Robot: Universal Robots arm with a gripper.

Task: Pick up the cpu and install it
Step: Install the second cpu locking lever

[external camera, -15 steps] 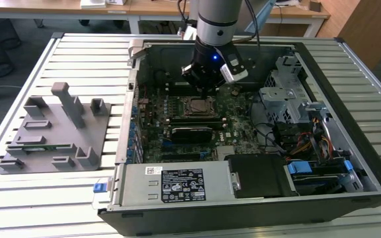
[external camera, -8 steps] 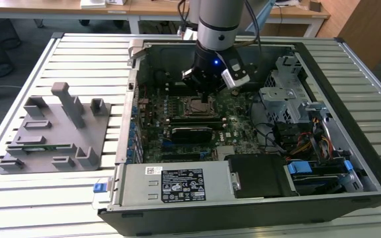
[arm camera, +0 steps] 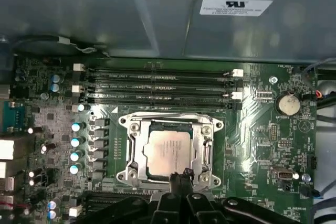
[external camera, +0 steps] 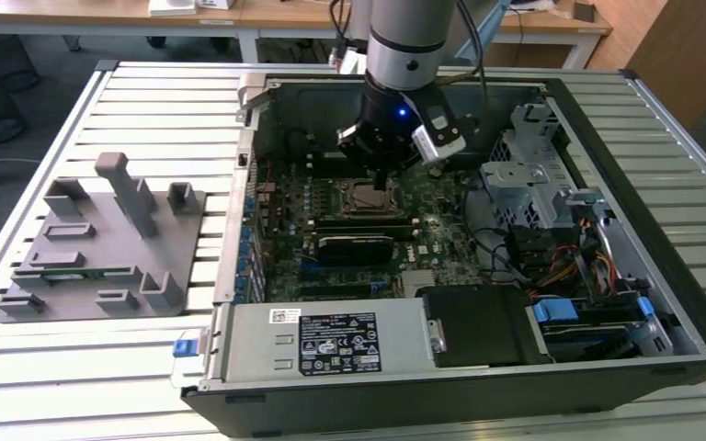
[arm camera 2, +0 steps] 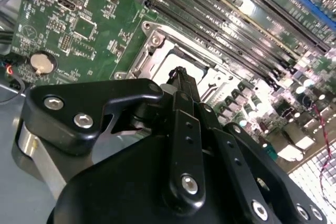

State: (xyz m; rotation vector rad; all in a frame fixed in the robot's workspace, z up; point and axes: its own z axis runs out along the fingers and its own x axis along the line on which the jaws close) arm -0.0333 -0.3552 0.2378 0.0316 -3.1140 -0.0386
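Black pincer fingers [arm camera: 181, 179], pressed together on nothing, hover just over the small silver-grey square cpu [arm camera: 167, 152] already lying within its metal socket frame [arm camera: 129, 150], so seating looks done.

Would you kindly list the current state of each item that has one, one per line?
cpu: lying flat inside the socket frame.
socket frame: surrounding the cpu, metal top uncovered.
gripper: jaws together, tips just over the cpu's edge.
computer case: side open, motherboard exposed.
grey fixture: on the table beside the case.

Arm upright, tool [external camera: 384, 175] pointing down, fingers together
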